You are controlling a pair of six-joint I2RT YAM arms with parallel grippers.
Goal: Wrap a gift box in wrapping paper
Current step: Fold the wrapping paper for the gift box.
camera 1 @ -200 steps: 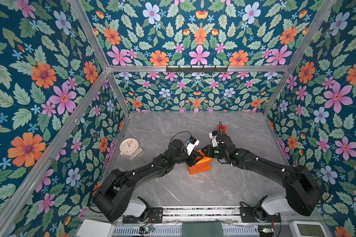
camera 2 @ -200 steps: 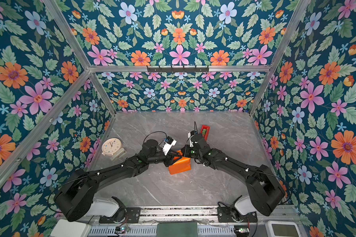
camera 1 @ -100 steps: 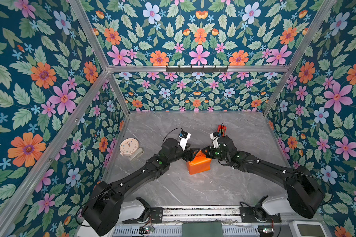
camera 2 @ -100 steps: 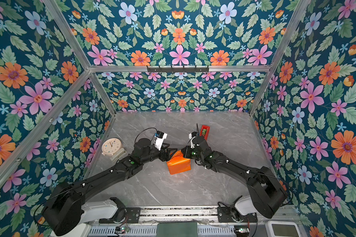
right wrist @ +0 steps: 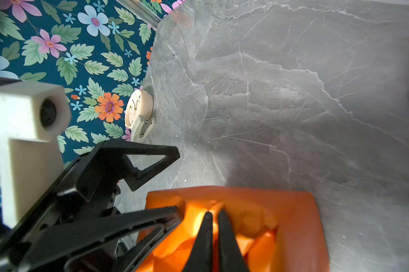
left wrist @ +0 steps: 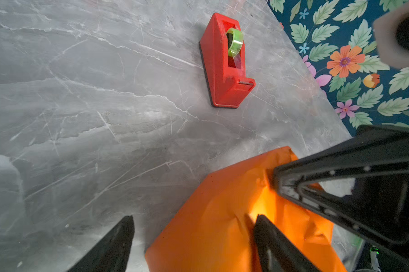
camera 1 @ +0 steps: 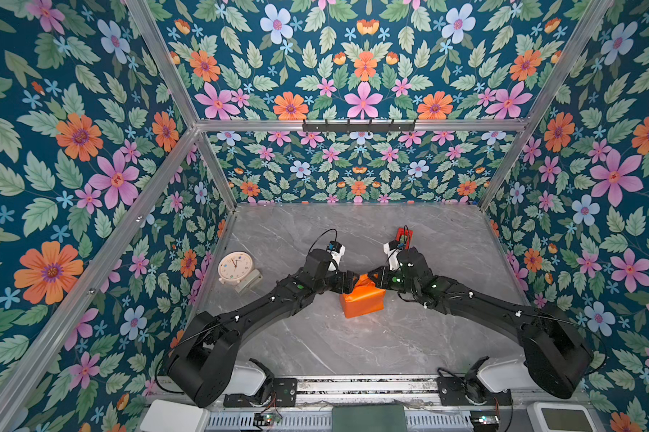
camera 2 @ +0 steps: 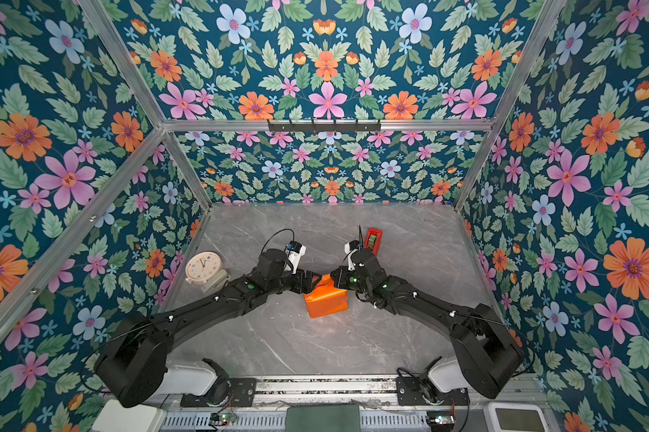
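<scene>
The gift box is hidden inside the orange wrapping paper [camera 1: 364,301] [camera 2: 326,299], a package lying mid-table. My left gripper [camera 1: 353,282] [left wrist: 193,217] is open at the package's far left corner. One of its fingers [left wrist: 269,235] lies over the crumpled end fold and the other hangs over bare table. My right gripper [camera 1: 373,278] [right wrist: 214,212] is shut, its tips against the folded paper [right wrist: 293,223] at the package's far end. A thin orange sliver shows between them; I cannot tell whether paper is pinched.
A red tape dispenser [camera 1: 403,235] [left wrist: 229,66] with a green roll stands just behind the right wrist. A cream clock [camera 1: 235,266] [right wrist: 137,108] leans by the left wall. Floral walls close in the grey marble table [camera 1: 353,344] on three sides.
My left gripper has opened wide and drawn back a little to the left off the package. The right gripper and the package have stayed put.
</scene>
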